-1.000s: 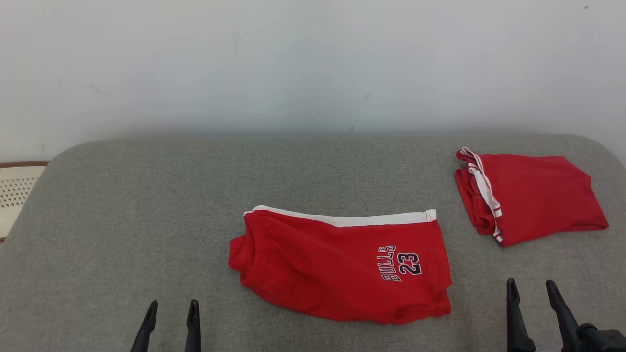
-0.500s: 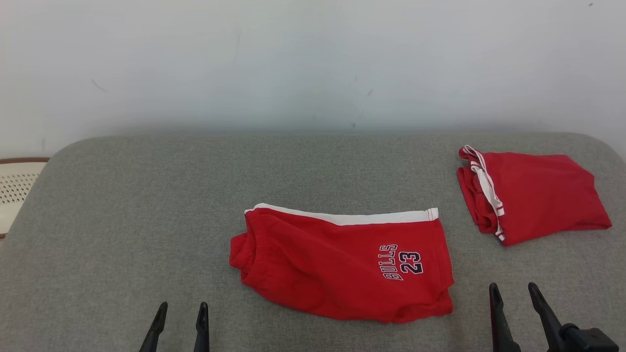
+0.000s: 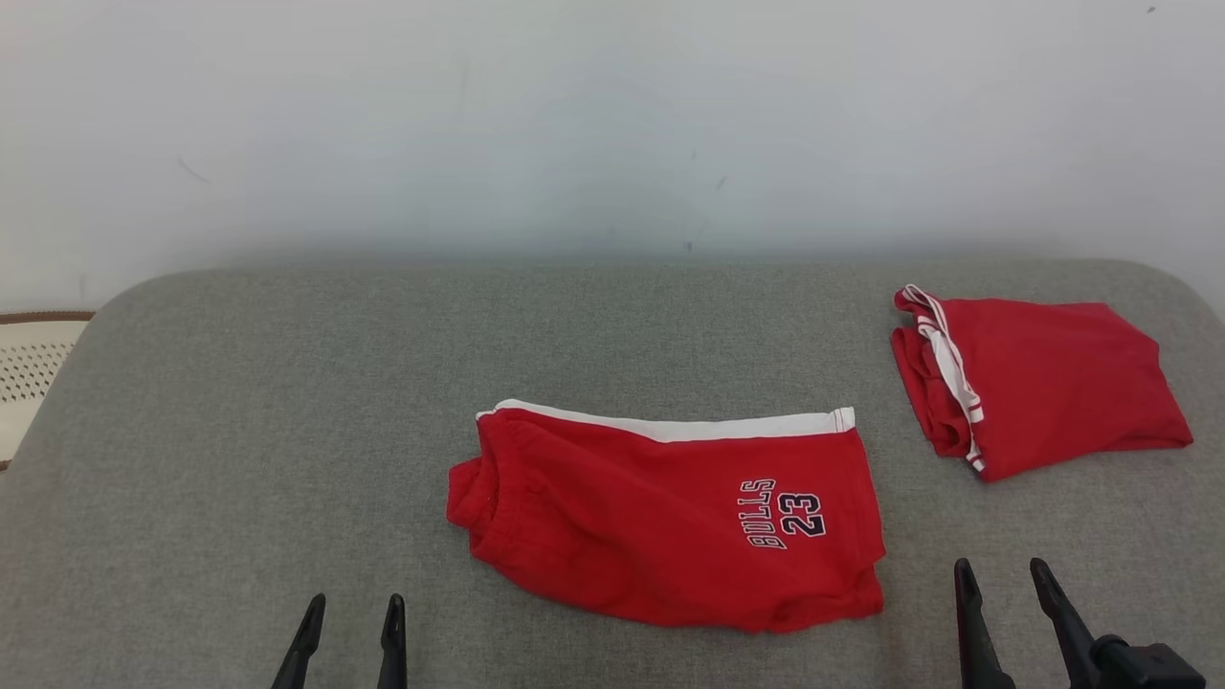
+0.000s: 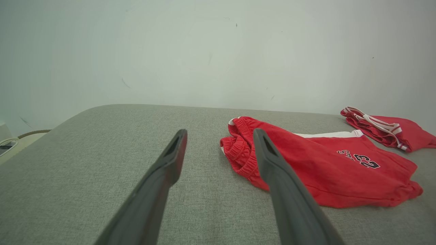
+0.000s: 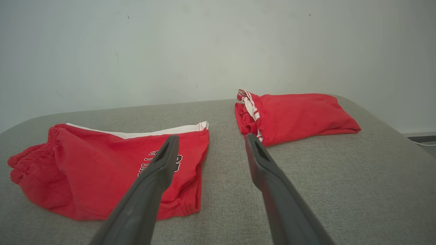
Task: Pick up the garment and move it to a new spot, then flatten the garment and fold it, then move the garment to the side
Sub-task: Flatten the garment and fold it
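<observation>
The garment [image 3: 660, 517], red shorts with a white side stripe and "BULLS 23" print, lies folded in half on the grey padded table [image 3: 287, 402], near its front middle; it also shows in the left wrist view [image 4: 323, 170] and right wrist view [image 5: 102, 163]. My left gripper [image 3: 351, 606] stands open at the lower left, apart from the shorts' waistband end. My right gripper [image 3: 1002, 572] is open at the lower right, just right of the shorts' hem corner. Nothing sits between either pair of fingers [image 4: 170, 160] [image 5: 163, 163].
A second red garment [image 3: 1038, 383] with white trim lies folded at the table's back right, also in the right wrist view [image 5: 296, 115]. A pale wall rises behind the table. A cream perforated object [image 3: 29, 378] stands off the left edge.
My right gripper has shifted left toward the shorts' hem corner and slightly down. My left gripper moved a little right. The shorts have stayed put.
</observation>
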`<state>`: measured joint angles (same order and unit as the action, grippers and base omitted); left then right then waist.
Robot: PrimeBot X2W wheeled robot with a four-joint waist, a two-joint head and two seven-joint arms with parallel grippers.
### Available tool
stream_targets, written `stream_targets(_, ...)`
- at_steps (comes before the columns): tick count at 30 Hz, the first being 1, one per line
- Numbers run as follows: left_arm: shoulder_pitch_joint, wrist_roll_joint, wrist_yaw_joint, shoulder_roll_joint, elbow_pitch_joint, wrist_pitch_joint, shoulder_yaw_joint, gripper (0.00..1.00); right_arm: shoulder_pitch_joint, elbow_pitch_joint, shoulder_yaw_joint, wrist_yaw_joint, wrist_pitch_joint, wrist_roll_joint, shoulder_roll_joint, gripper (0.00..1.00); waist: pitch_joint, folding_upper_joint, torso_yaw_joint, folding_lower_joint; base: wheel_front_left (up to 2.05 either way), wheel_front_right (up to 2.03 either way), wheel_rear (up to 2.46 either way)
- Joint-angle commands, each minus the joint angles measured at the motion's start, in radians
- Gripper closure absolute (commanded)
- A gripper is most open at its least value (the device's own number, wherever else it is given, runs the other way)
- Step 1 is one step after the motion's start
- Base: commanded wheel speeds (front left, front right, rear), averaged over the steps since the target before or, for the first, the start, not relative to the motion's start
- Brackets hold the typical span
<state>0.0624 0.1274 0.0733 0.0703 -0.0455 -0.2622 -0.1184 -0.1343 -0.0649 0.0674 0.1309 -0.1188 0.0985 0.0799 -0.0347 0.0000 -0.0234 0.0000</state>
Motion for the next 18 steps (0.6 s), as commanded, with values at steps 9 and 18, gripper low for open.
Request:
stream_targets(9,0.011,0.006,0.005,0.01,0.004,-0.004,-0.004,0.0,0.001,0.008,-0.001,0.0,-0.004,0.005,-0.002,0.0,-0.006,0.0,-0.002,0.0,0.0,0.0,0.0)
stream_targets(18,0.015,0.009,0.011,0.013,0.001,-0.004,-0.008,0.0,0.001,0.01,-0.002,0.0,0.0,0.003,-0.005,0.0,-0.009,0.0,0.0,0.0,0.0,0.0,0.0)
